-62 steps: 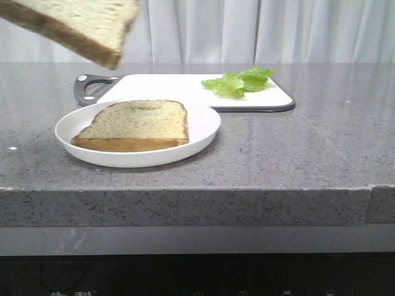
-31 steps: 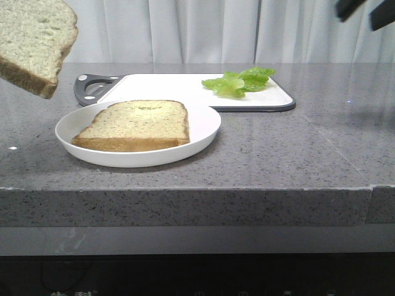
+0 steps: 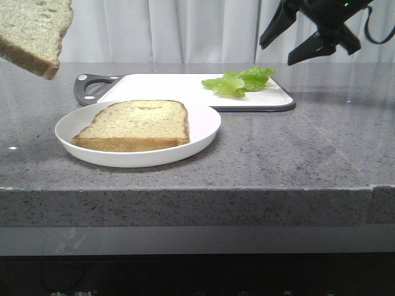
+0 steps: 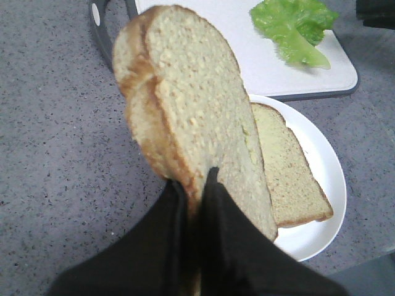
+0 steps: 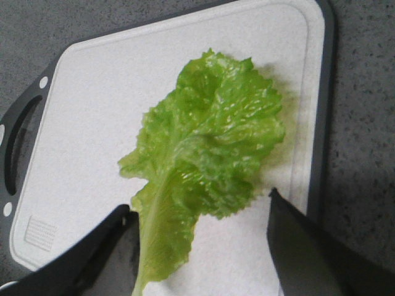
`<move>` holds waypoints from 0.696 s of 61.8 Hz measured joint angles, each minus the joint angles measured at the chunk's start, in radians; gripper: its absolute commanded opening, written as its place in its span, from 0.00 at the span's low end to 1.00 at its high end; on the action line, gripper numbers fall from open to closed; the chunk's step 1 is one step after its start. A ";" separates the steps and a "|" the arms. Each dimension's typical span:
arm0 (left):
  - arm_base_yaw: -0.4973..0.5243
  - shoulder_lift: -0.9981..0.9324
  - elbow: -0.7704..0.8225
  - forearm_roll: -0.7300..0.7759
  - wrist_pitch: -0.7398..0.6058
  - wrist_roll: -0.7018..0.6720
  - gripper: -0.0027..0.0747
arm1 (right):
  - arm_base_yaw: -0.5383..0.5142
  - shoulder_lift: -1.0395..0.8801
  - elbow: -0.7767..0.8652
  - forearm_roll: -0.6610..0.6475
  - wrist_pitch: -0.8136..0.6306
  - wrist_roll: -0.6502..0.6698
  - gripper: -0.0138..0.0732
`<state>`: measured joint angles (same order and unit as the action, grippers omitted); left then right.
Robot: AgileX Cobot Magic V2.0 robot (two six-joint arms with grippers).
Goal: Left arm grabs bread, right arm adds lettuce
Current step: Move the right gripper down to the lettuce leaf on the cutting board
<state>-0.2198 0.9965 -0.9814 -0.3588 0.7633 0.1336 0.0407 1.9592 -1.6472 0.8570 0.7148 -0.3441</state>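
My left gripper [image 4: 194, 182] is shut on the thick bread slice [image 4: 191, 105] and holds it edge-up in the air above the counter. In the front view only the bread [image 3: 31, 31] shows, at the top left; the gripper itself is out of frame. The lettuce leaf [image 3: 239, 81] lies on the white cutting board [image 3: 166, 86]. My right gripper [image 3: 276, 53] is open and empty just above and to the right of the lettuce. In the right wrist view its open fingers [image 5: 199, 202] straddle the stem end of the leaf [image 5: 210, 142] from above.
A thinner bread slice [image 3: 136, 123] lies on a white plate [image 3: 207, 132] in front of the board's left half. The board has a dark rim and handle [image 3: 89, 86]. The grey counter's front edge [image 3: 185, 191] runs across the front view.
The right gripper has come into view from the top right and dropped toward the lettuce. The held bread has shifted left and slightly up.
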 measured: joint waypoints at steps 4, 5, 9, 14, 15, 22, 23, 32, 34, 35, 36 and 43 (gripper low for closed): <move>0.000 0.000 0.000 0.019 -0.004 -0.012 0.01 | 0.000 0.040 -0.029 0.000 0.002 -0.001 0.70; 0.000 0.000 0.000 0.023 -0.004 -0.018 0.01 | 0.000 0.048 -0.036 0.000 0.004 -0.001 0.70; 0.006 0.000 0.000 0.050 -0.006 -0.042 0.01 | 0.000 0.077 -0.063 0.000 0.005 -0.001 0.70; 0.030 0.000 0.000 0.072 -0.006 -0.069 0.01 | 0.000 0.106 -0.090 0.005 0.005 -0.002 0.70; 0.034 0.000 0.000 0.073 -0.006 -0.075 0.01 | 0.000 0.108 -0.093 0.008 0.005 -0.002 0.70; 0.064 0.000 0.000 0.083 -0.006 -0.086 0.01 | 0.000 0.130 -0.104 0.035 0.007 -0.012 0.70; 0.067 0.000 0.000 0.083 -0.006 -0.088 0.01 | 0.000 0.133 -0.107 0.040 0.007 -0.014 0.70; 0.082 -0.001 0.000 0.088 -0.006 -0.093 0.01 | 0.006 0.151 -0.109 0.100 0.009 -0.064 0.69; 0.082 -0.001 0.000 0.088 -0.006 -0.093 0.01 | 0.008 0.155 -0.109 0.111 0.009 -0.079 0.67; 0.082 -0.001 0.000 0.088 -0.006 -0.093 0.01 | 0.010 0.157 -0.109 0.117 0.009 -0.089 0.65; 0.082 -0.001 0.000 0.088 -0.006 -0.093 0.01 | 0.012 0.158 -0.109 0.121 0.009 -0.093 0.63; 0.082 -0.001 0.000 0.095 -0.006 -0.096 0.01 | 0.022 0.168 -0.109 0.144 0.008 -0.112 0.49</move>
<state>-0.1375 0.9958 -0.9814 -0.2638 0.7571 0.0377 0.0630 2.1276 -1.7563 1.0012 0.7223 -0.4557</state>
